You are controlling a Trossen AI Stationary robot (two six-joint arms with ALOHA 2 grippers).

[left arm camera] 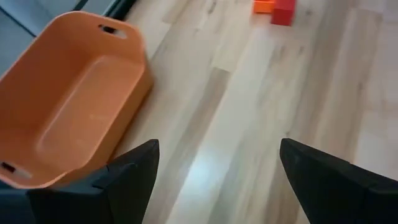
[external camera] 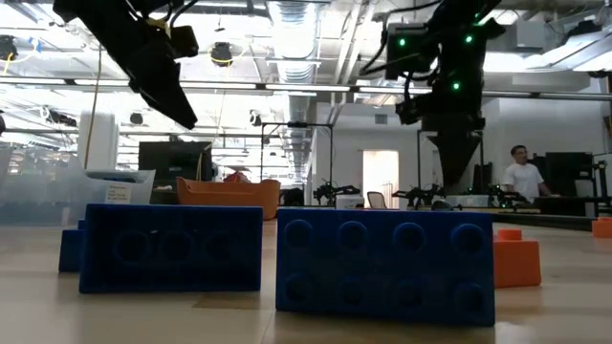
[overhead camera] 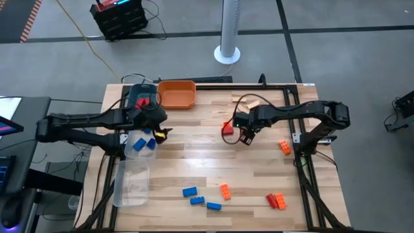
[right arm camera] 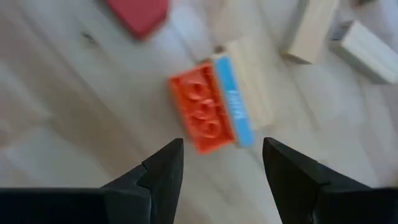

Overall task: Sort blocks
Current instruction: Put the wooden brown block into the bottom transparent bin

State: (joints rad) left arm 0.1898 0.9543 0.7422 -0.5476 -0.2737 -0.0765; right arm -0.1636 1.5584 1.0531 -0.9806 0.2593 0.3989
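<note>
Right hand [right arm camera: 221,163] above the wooden desk [overhead camera: 194,155], fingers apart over a small orange plastic brick [right arm camera: 202,116] lying against a pale tan wood block [right arm camera: 252,84], left hand [left arm camera: 217,168] fingers spread and empty beside the orange plastic tray [left arm camera: 68,99], blue bricks [overhead camera: 200,199] near the desk's front edge

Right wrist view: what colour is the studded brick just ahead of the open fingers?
Orange-red brick, clearest in the right wrist view.
</note>
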